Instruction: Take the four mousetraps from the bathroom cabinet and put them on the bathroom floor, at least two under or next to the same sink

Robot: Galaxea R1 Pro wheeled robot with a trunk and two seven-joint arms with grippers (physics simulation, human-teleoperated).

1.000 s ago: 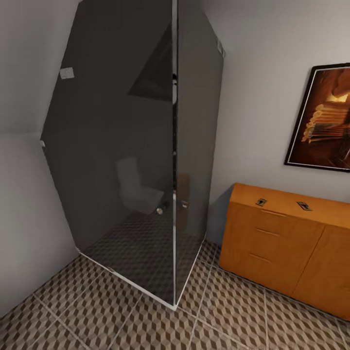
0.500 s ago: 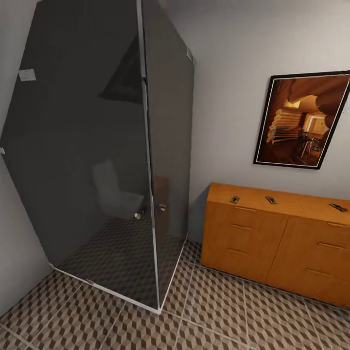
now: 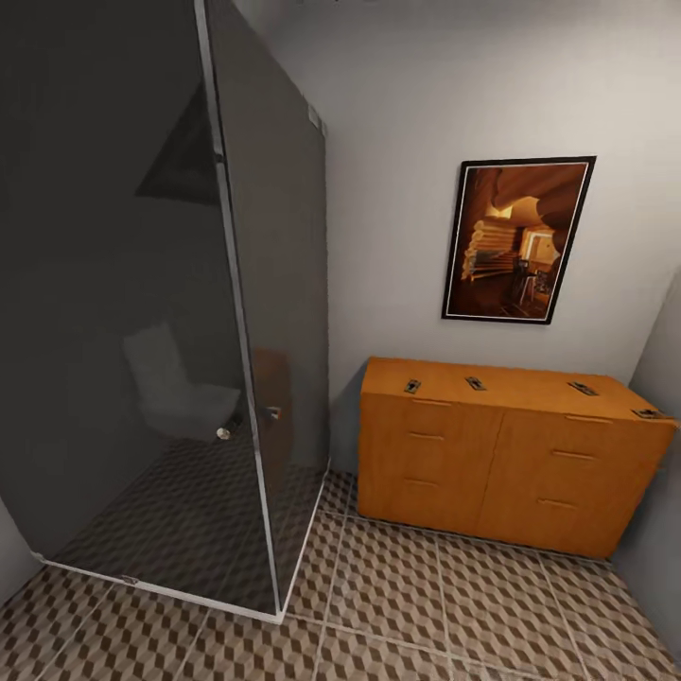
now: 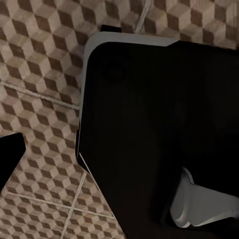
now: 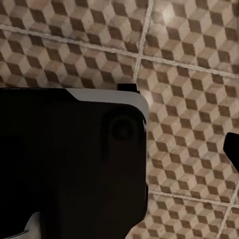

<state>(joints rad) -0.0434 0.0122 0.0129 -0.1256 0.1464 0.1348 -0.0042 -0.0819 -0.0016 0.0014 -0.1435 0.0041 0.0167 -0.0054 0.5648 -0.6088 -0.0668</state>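
Ahead, four mousetraps (image 3: 475,383) atop the cabinet (image 3: 501,463), cube-pattern bathroom floor (image 3: 445,605) below, either gripper's opening impossible to tell.

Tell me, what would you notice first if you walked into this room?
Probably the big dark glass shower stall on the left, rising from the cube-pattern floor. Next, the orange-brown cabinet against the back wall, with four tiny mousetraps on top: one, another, a third and the last at the right end. Above it hangs a glowing orange framed picture.
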